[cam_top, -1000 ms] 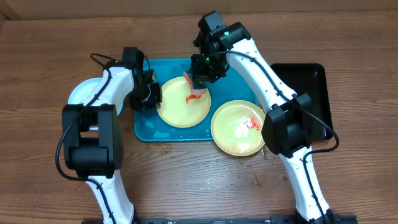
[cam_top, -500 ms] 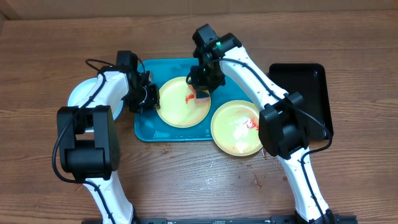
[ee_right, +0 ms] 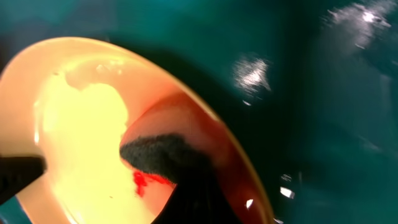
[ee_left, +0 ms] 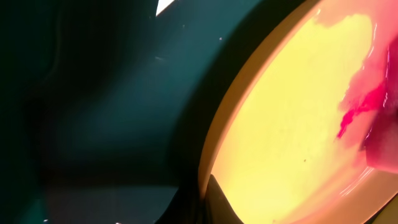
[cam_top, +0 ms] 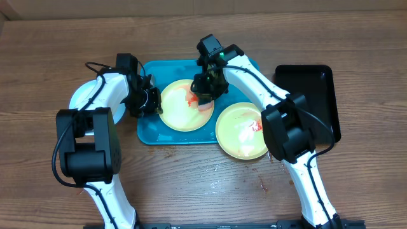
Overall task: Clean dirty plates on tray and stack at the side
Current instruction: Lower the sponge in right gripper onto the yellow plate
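Note:
A pale yellow plate (cam_top: 183, 107) smeared with red sauce lies on the turquoise tray (cam_top: 150, 131). My left gripper (cam_top: 151, 102) is shut on its left rim; in the left wrist view the fingers (ee_left: 208, 199) pinch the rim of the plate (ee_left: 286, 124). My right gripper (cam_top: 205, 94) is shut on a sponge (cam_top: 205, 104) and presses it on the plate's far right part. In the right wrist view the sponge's dark face (ee_right: 161, 155) lies on the plate (ee_right: 74, 124) beside red sauce. A second yellow plate (cam_top: 241, 130) with sauce overhangs the tray's front right corner. The pale blue-white plate (cam_top: 77, 95) lies on the table at the left.
A black tray (cam_top: 313, 95) lies on the table to the right of the turquoise tray. Red sauce spots mark the wooden table (cam_top: 264, 184) in front of the second plate. A cardboard wall (cam_top: 191, 6) runs along the back edge.
My right gripper has moved the sponge down onto the plate. My left arm has shifted slightly left, still on the plate's rim.

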`<action>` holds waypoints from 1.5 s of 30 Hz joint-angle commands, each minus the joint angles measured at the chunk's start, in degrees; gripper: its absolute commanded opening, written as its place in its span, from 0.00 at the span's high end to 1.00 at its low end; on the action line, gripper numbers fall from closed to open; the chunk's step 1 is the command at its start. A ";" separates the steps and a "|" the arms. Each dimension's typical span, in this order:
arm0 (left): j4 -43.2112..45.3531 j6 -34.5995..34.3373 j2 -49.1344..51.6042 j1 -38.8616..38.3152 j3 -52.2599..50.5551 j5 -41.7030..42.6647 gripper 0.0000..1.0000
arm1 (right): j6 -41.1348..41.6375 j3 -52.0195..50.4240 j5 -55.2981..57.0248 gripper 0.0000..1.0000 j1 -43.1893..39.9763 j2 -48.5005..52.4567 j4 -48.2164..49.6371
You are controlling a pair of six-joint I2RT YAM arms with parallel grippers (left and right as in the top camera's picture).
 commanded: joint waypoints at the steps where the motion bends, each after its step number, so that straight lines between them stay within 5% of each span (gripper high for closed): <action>1: -0.15 2.40 -0.70 0.37 0.07 3.04 0.96 | 0.39 -1.18 -2.58 0.96 3.52 0.20 2.34; 15: -0.33 2.40 -0.90 1.38 1.11 1.81 0.96 | -1.49 -1.16 -1.64 0.96 9.92 0.20 0.42; 34: -1.27 2.58 -0.90 2.25 1.11 -3.04 0.96 | -3.30 3.80 20.90 0.96 4.17 0.07 -2.32; 45: -1.25 2.56 -0.90 2.25 1.11 -3.02 0.96 | -10.54 4.04 9.92 0.96 7.21 0.20 4.76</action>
